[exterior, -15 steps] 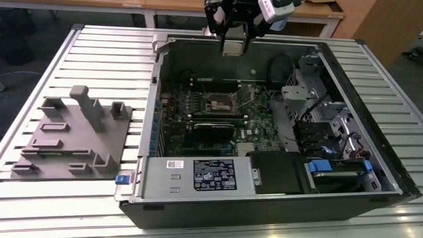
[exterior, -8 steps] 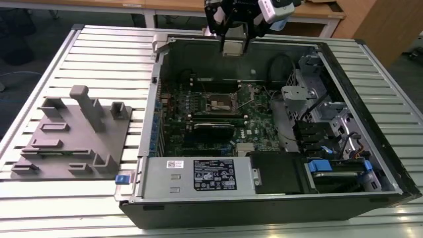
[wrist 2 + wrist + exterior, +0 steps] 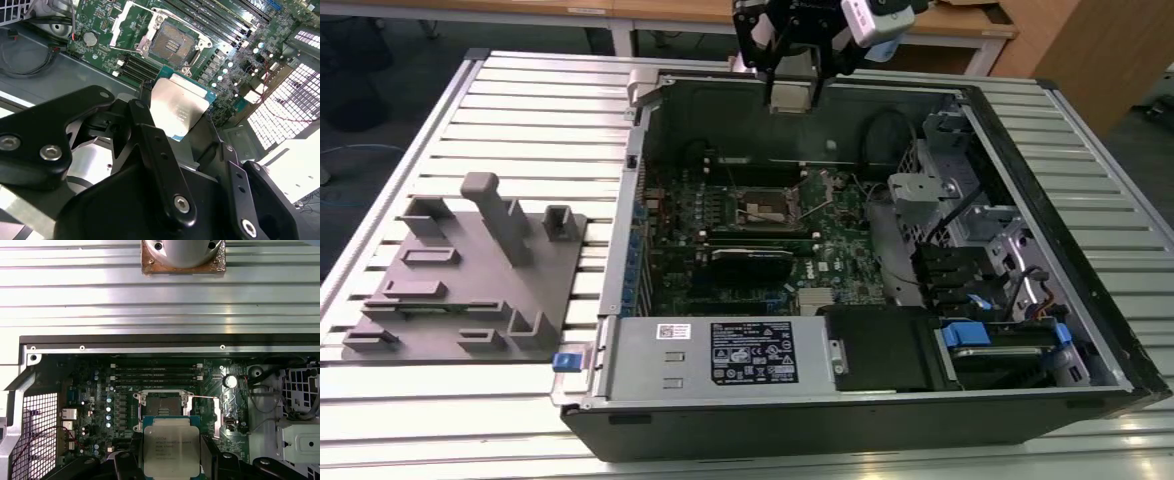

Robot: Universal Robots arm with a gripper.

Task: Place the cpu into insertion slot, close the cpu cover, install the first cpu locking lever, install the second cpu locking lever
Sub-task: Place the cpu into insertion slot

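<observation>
We have the cpu point(image 3: 170, 447) clamped in the tool point(image 3: 181, 131). Its black fingers point(image 3: 150, 145) press on two opposite edges of the chip, so the tool is about half open around it, with the dull metal top facing the wrist cameras. In the exterior view the tool hangs high above the open computer case point(image 3: 1067, 200), near the case wall beyond the insertion slot point(image 3: 767, 205) and well above it.

In both wrist views the insertion slot's contact field lies bare and dark inside its silver rim, so nothing is seated there yet. In the first wrist view the chip sits just short of the slot. We judge it is not yet squared up over it, and it is well apart from it in height.

The cpu cover point(image 3: 131, 22) stands swung open at one side of the slot, so the opening is free. We can make out the two locking levers among the wires and metal beside the slot.

By our reckoning the task is at the step of placing the chip in the slot. The chip is picked up and carried over the green circuit board point(image 3: 841, 260) that holds the slot, but it is not placed. The cover is not closed, and neither lever appears to be latched.
</observation>
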